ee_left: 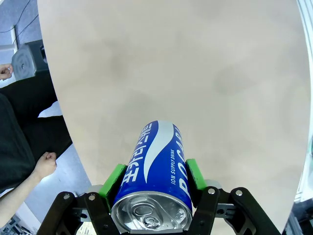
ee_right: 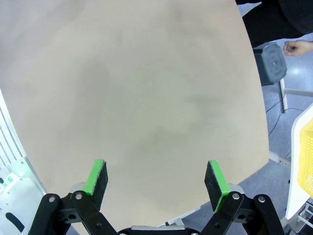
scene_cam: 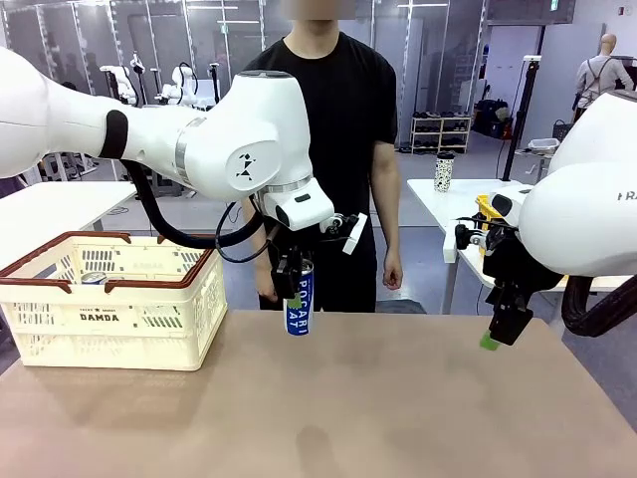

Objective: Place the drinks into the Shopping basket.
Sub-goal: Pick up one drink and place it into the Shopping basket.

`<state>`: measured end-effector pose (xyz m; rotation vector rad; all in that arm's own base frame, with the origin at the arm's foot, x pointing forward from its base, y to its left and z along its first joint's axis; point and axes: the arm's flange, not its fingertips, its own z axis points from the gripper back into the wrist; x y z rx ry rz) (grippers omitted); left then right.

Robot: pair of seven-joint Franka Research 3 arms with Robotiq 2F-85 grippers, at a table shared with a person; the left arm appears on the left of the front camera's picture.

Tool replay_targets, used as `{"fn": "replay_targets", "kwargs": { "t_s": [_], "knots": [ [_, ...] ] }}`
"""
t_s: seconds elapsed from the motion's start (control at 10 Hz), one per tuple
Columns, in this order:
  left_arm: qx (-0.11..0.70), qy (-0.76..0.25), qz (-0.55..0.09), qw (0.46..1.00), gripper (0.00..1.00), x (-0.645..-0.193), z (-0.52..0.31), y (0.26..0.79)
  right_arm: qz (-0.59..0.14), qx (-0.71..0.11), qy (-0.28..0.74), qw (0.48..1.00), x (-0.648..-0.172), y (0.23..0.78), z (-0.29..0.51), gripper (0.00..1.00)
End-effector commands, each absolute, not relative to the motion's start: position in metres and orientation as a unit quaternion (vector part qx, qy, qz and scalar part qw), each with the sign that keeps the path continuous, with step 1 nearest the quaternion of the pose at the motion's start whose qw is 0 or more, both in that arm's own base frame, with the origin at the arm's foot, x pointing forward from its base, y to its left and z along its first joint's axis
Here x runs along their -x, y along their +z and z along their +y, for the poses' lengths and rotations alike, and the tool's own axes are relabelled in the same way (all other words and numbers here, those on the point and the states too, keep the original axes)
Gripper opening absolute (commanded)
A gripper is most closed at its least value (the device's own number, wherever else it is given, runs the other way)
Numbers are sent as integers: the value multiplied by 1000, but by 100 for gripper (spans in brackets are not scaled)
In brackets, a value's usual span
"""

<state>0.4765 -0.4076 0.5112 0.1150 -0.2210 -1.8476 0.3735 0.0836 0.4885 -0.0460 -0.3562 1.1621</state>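
A slim blue-and-white drink can (scene_cam: 300, 301) hangs upright above the middle of the table, with my left gripper (scene_cam: 294, 291) shut on its upper part. In the left wrist view the can (ee_left: 159, 174) sits between the green pads (ee_left: 113, 179), its silver top toward the camera. The cream Shopping basket (scene_cam: 109, 324) with a dark red rim stands on the table at the left, and the silver top of another can (scene_cam: 95, 278) shows inside it. My right gripper (scene_cam: 501, 334) hangs open above the table's right side, and the right wrist view shows the right gripper (ee_right: 155, 179) with nothing between its fingers.
A person in black stands at the far side of the table (scene_cam: 398, 398), hands down at the sides. Behind at the right is a white table with a speckled cup (scene_cam: 443, 172) and a yellow basket (scene_cam: 489, 214).
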Motion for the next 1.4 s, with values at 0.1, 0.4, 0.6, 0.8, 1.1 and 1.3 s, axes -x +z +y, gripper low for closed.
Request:
{"fn": "replay_targets", "kwargs": {
  "t_s": [0.1,0.4,0.6,0.8,1.1,1.3],
  "knots": [
    [-95,-800,-80,587,60,-478,-412,514,-165,25,544,822,-373,489,83,100],
    [-96,-778,-111,611,60,-489,-371,556,-165,25,544,822,-373,489,83,100],
    [-101,-753,-121,638,60,-501,-328,581,-165,25,544,822,-373,489,83,100],
    [-108,-726,-123,668,60,-513,-270,603,-165,25,544,822,-373,489,83,100],
    [-121,-645,-167,736,60,-525,-176,622,-165,25,544,822,-373,489,83,100],
    [-110,-627,-181,750,60,-532,-138,619,-165,25,544,822,-373,489,83,100]
  ]
}}
